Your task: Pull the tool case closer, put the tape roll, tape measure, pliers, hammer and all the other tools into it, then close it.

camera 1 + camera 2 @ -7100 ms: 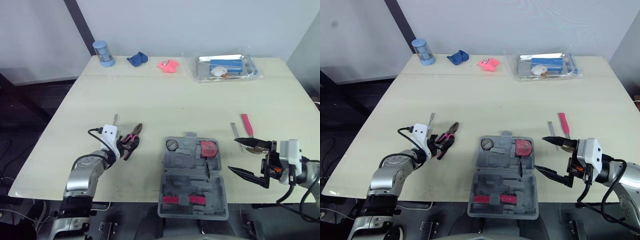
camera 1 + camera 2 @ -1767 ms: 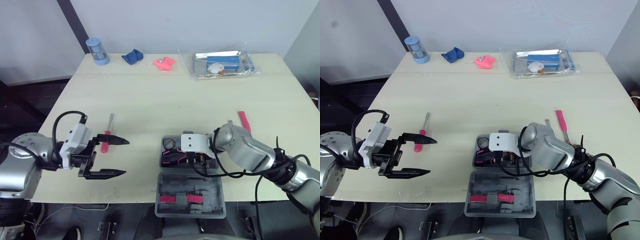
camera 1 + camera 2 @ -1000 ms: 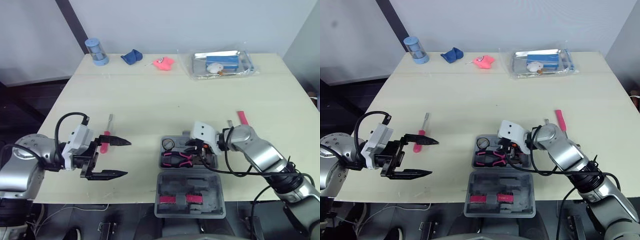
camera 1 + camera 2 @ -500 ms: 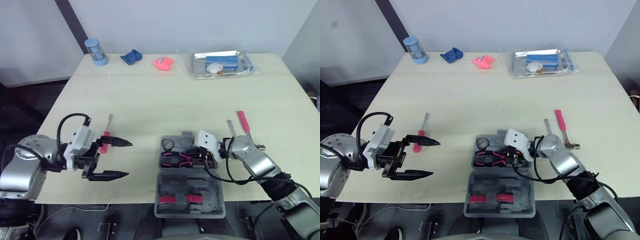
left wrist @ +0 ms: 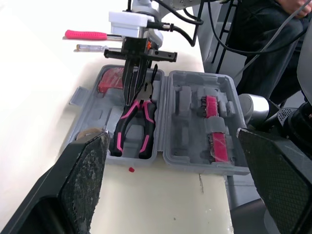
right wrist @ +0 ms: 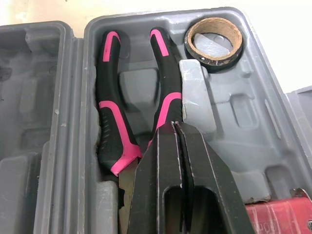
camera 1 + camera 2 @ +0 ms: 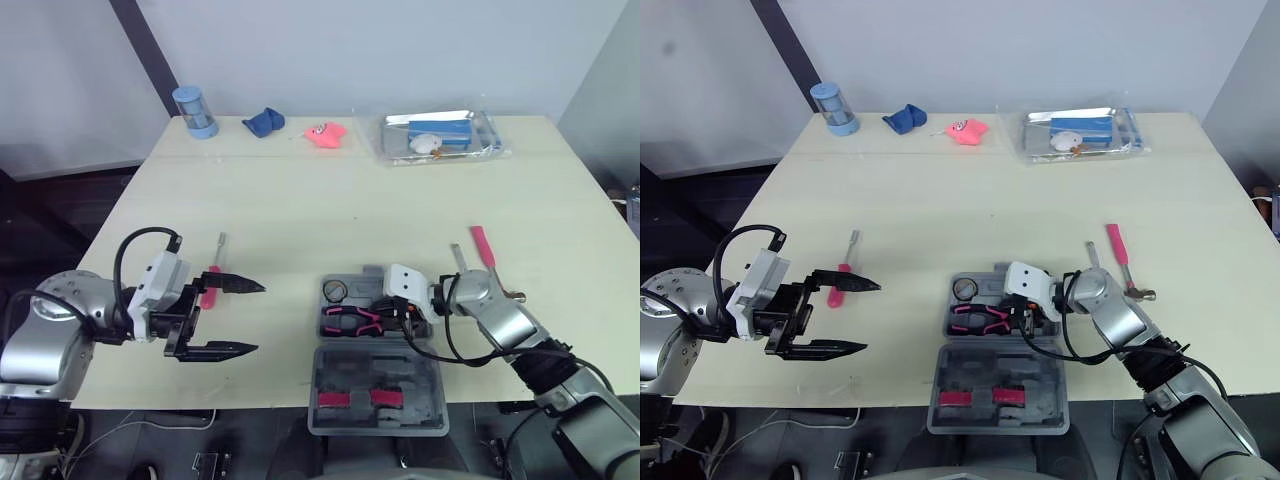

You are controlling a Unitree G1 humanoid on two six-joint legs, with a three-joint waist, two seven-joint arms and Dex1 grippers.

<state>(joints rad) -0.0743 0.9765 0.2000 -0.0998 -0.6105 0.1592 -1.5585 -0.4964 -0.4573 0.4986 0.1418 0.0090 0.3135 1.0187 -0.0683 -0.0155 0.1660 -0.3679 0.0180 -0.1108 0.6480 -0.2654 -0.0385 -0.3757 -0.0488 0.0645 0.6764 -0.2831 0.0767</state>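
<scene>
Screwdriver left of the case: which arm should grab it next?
Left, probably. Its open hand hovers just beside the screwdriver, while the right hand is shut over the pliers inside the case, farther away.

- No text, brand, number or sign is showing clearly enough to be read in any view.
- The red tape measure (image 6: 279,217) in the tool case (image 6: 253,146) is carrying faint marks on its face, too blurred to make out.
- The clear packet (image 7: 442,136) at the far side of the desk (image 7: 330,205) is holding a blue item whose printing, if any, is too small to tell.
</scene>
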